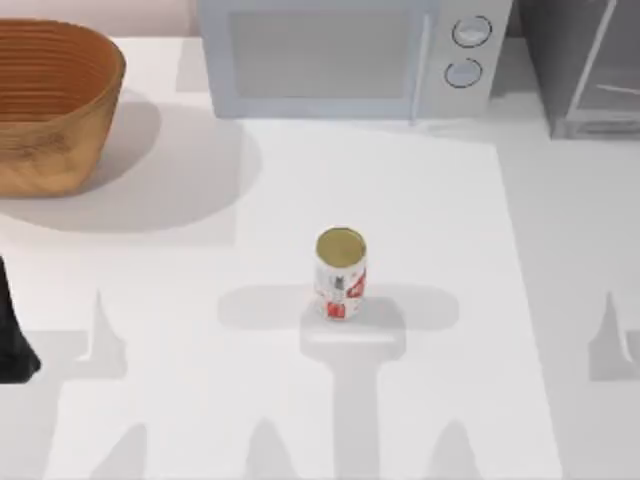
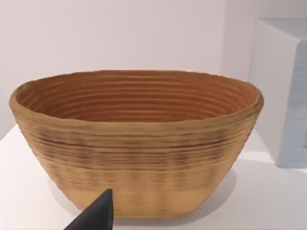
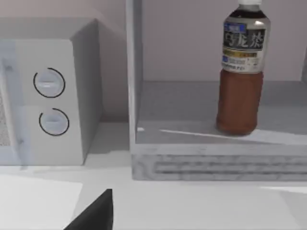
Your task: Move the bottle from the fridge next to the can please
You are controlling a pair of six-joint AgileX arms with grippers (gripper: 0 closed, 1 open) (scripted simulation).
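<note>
The can, white with red markings and a gold top, stands upright at the middle of the table. At the back right corner is the grey fridge. In the right wrist view the bottle of dark reddish-brown liquid stands upright on the fridge floor, toward its front edge. A dark part of my right gripper shows low in that view, well short of the fridge. My left gripper is parked facing the basket, and its arm sits at the table's left edge.
A wide woven basket stands at the back left, large in the left wrist view. A light grey microwave with two round knobs stands at the back centre, right beside the fridge's left wall.
</note>
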